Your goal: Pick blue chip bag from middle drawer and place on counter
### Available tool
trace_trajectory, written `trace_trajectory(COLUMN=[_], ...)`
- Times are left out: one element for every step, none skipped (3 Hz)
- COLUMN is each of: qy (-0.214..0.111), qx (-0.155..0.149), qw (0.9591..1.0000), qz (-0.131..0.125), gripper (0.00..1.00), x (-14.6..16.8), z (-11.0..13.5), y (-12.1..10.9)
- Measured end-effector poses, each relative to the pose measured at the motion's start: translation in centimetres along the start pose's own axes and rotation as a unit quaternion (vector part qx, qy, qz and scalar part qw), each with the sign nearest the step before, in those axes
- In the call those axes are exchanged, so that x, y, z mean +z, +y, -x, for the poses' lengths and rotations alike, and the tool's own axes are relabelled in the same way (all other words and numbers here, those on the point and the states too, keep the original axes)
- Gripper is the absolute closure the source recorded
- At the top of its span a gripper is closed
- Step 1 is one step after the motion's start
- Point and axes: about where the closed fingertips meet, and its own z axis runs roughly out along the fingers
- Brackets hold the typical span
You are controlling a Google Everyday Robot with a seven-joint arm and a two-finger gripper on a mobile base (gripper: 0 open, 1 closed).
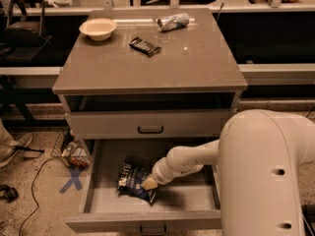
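Grey-brown counter (pixel 147 73), well above the gripper (pixel 149 183), carries a bowl (pixel 98 28), black wrapper (pixel 145 46) and can (pixel 173 21). The gripper touches the blue chip bag (pixel 129 173) in the open middle drawer (pixel 142 221); whether it grips cannot be told.

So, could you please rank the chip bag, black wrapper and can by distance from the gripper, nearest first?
The gripper sits in the open drawer.
1. blue chip bag, beside it
2. black wrapper, mid counter
3. can, counter's far edge

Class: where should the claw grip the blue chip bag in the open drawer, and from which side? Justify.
Probably pinch the blue chip bag by its crinkled right edge, from above: it lies flat on the drawer floor. The claw rests there.
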Motion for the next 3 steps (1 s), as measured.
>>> trace_trajectory(qy=[-0.027,-0.079,-0.125], qx=[-0.013,-0.048,-0.093], qw=[0.9995,0.9955,0.9875], qz=[-0.007,-0.021,-0.023], gripper=[0.88,1.00,1.00], x=[-2.3,-7.3,-12.2], z=[0.4,1.6,3.4], y=[0.5,1.9,3.9])
